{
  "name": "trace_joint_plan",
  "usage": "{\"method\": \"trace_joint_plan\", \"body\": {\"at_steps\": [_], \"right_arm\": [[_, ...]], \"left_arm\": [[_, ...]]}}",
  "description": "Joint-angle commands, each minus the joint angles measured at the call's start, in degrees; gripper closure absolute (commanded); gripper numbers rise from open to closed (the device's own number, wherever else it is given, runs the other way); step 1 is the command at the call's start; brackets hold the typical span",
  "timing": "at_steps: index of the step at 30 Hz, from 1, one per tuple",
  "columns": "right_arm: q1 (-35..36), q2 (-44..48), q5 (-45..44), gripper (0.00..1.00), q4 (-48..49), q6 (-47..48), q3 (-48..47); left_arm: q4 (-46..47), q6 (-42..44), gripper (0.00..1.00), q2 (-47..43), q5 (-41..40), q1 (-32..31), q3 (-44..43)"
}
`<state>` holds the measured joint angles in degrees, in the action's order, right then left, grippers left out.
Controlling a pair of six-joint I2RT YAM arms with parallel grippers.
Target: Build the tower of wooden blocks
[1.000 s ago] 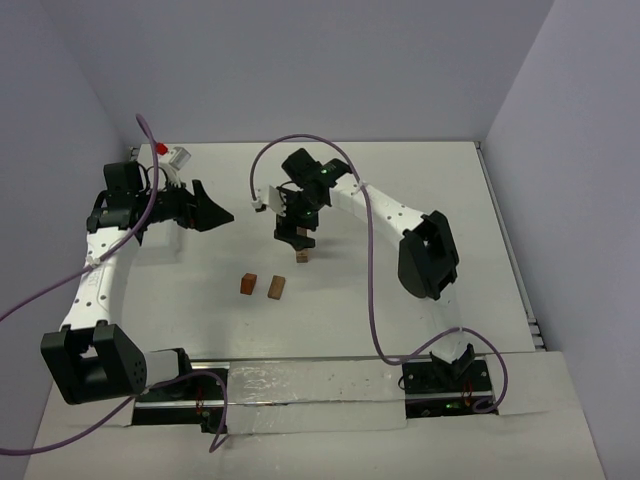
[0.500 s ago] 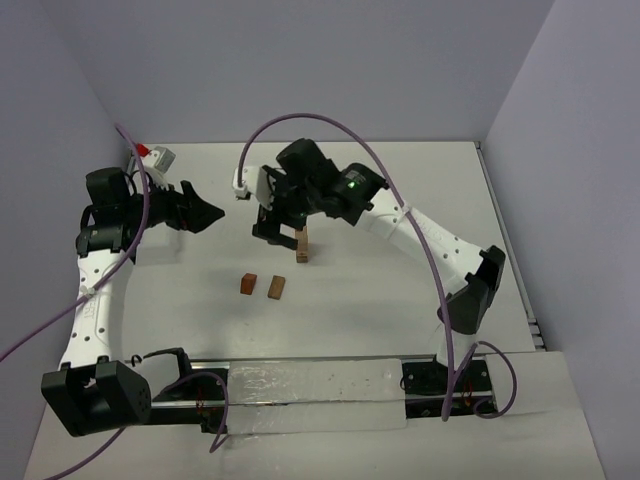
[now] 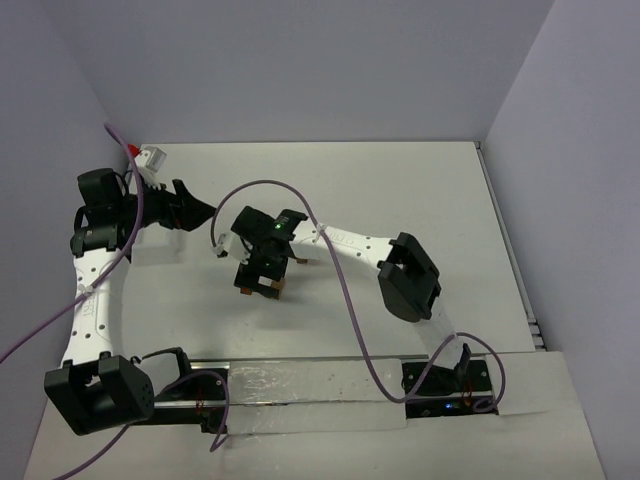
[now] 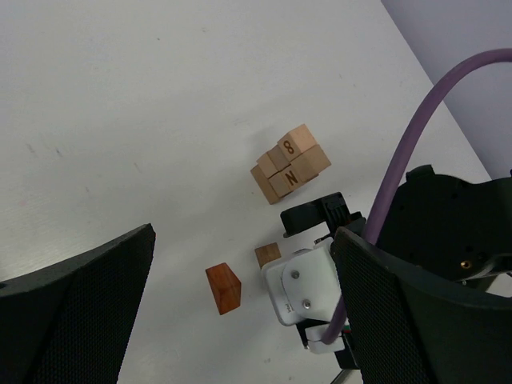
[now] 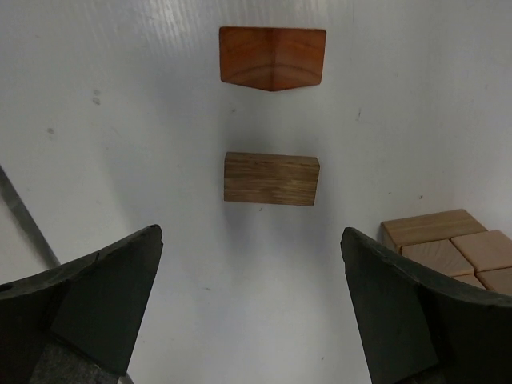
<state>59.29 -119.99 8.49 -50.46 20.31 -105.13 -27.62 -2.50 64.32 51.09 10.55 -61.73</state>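
The tower [image 4: 290, 164] is a short stack of tan wood blocks marked "8" and "N"; its top also shows in the right wrist view [image 5: 448, 244]. In the top view the right arm mostly hides it. Two loose blocks lie on the table: a reddish one [image 5: 273, 58] [image 4: 223, 289] and a brown cuboid [image 5: 271, 179] [image 4: 268, 254]. My right gripper [image 5: 252, 234] [image 3: 260, 278] is open and empty, hovering just above them, with the cuboid ahead of its fingertips. My left gripper [image 3: 200, 210] [image 4: 244, 234] is open and empty, held high at the left.
The right arm's white link [image 3: 340, 240] and purple cable [image 3: 345, 300] cross the middle of the white table [image 3: 420, 190]. Walls close in the table at the back and sides. The right gripper's body [image 4: 308, 284] fills the lower right of the left wrist view.
My right gripper has left the tower and swung down and to the near left over the two loose blocks. My left gripper has drawn back a little to the left.
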Motion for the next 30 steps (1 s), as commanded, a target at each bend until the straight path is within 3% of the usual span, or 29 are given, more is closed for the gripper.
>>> {"method": "trace_joint_plan", "body": {"at_steps": [1,9,30], "right_arm": [[0.39,-2.86,-2.93,0.00,-1.56,-2.64,-5.10],[0.30,-9.64,-2.73,0.00,-6.84,-1.84,-10.01],[-1.02,-12.19,-1.10,0.03,-4.21,-0.45,-6.41]], "left_arm": [[0.76,-0.78,0.01,0.25,3.16,0.29,-0.67],[-0.16,0.04,0.01,-0.33,3.14,0.38,-0.69],[-0.51,0.30,0.01,-0.25,2.96,1.14,-0.49]]}}
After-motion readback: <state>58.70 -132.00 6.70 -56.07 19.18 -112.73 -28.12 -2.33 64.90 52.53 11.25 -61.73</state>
